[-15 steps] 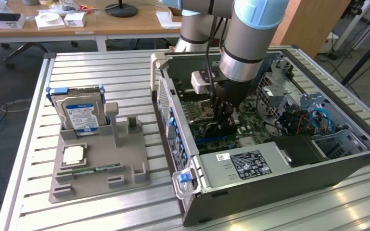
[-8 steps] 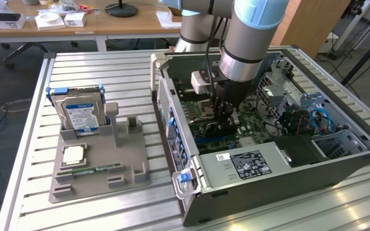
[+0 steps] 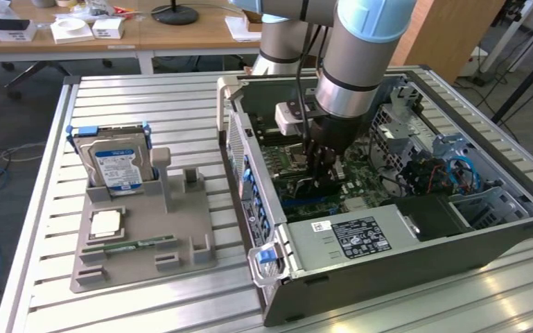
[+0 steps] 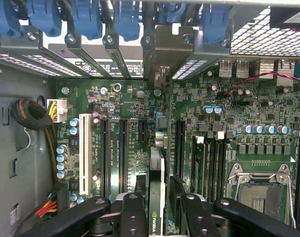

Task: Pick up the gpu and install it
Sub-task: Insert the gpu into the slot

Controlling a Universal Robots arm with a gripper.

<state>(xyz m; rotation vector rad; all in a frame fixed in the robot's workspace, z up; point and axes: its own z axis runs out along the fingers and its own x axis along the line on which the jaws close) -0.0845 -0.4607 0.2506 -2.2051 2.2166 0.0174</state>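
One claw [image 4: 159,210] spread open, gpu [image 4: 156,197] edge-on between its fingers, inside computer case [image 3: 377,270].

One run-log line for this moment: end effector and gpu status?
end effector: inside computer case, above motherboard | gpu: upright beneath end effector, at expansion slots | hard drive, memory stick: on holder

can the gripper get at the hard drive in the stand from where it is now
Probably not directly: the gripper is down inside the computer case at the gpu, with the case wall between it and the hard drive.
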